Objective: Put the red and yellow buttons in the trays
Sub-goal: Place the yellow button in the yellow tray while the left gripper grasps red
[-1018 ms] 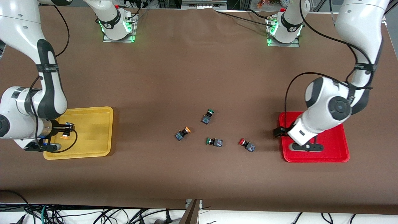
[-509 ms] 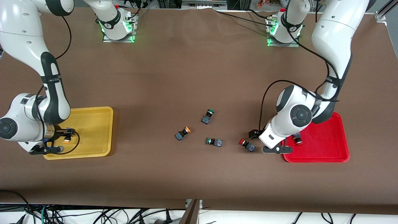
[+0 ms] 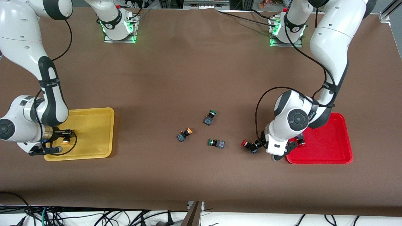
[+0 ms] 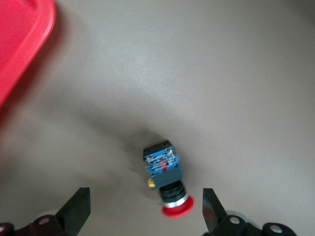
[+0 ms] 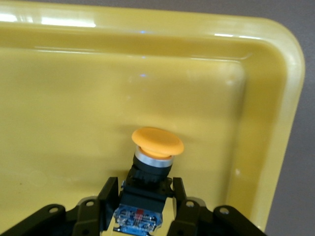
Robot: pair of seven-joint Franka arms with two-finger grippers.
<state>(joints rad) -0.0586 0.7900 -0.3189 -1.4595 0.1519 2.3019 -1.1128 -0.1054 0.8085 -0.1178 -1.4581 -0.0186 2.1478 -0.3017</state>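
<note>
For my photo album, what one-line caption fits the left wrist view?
Open left gripper poised around a red-capped button lying on the brown table, red tray nearby.

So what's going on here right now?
The right gripper is letting go of a yellow button in the yellow tray, its fingers opening around the body. The left gripper is open over a red button on the table beside the red tray, where one red button already lies. Another yellow button and two green ones wait mid-table.
</note>
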